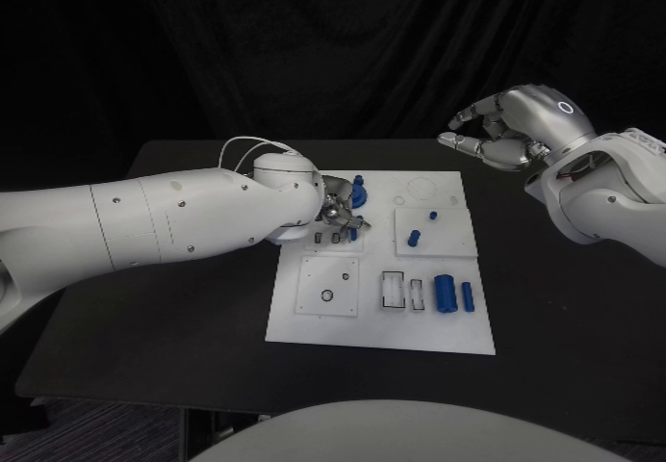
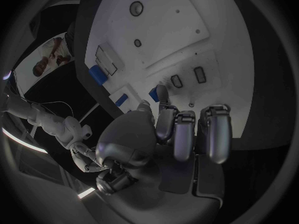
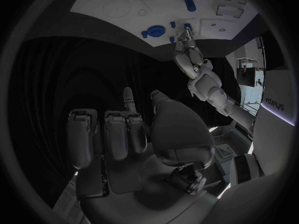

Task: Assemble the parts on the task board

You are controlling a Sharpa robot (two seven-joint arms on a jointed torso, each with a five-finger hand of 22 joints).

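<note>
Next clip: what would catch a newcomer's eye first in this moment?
The white task board in the middle of the black table, dotted with small blue parts, the biggest a blue cylinder near its front right. The left hand reaches down at the board's far left part, by a blue piece. The right hand hangs raised beyond the far right corner, fingers curled, holding nothing.

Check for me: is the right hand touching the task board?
Apart. The head view shows the right hand raised beyond the table's far right corner, fingers curled, with bare black table between it and the task board.
</note>
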